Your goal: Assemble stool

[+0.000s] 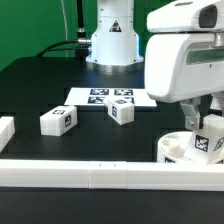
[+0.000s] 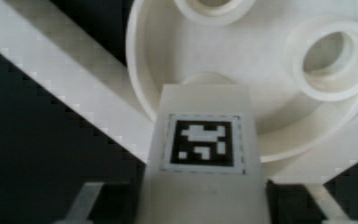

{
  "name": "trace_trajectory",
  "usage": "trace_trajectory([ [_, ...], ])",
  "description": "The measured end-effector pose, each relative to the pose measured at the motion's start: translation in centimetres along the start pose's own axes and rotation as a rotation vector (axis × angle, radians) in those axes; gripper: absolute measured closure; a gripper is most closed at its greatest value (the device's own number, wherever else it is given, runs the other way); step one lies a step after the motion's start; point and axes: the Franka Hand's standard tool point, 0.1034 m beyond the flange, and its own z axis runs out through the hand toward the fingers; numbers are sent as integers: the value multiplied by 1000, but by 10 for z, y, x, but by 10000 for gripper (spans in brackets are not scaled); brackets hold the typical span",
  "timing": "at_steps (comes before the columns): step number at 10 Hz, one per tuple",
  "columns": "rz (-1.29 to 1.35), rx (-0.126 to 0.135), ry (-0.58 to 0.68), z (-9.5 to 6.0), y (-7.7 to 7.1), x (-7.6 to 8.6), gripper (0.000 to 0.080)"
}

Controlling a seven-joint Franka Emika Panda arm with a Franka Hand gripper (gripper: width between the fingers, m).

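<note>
The print is mostly black-and-white square tags, on the blocks and a white sheet. The fingers (image 2: pixel 300 205) clamp a stubby white plastic leg (image 1: pixel 208 136) at the smooth round seat (image 1: pixel 172 148), at 4 o'clock in the exterior view. One loose leg (image 1: pixel 58 120) lies at 9 o'clock on the black worktop (image 1: pixel 40 85), another loose leg (image 1: pixel 122 111) near centre. The wrist view shows the seat's round holes (image 2: pixel 322 58).
</note>
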Motion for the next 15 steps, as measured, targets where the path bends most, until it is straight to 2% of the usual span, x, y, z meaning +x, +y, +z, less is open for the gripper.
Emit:
trace_trajectory([
  [3, 270, -5, 44, 0, -2, 1, 453],
  [5, 463, 2, 62, 1, -3, 1, 453],
  [9, 782, 3, 84, 2, 6, -4, 453],
  [12, 911, 5, 75, 2, 9, -8, 453],
  [13, 910, 6, 75, 2, 8, -8, 408],
  [14, 905, 6, 75, 2, 8, -8, 408],
  [15, 905, 6, 74, 3, 8, -8, 216],
])
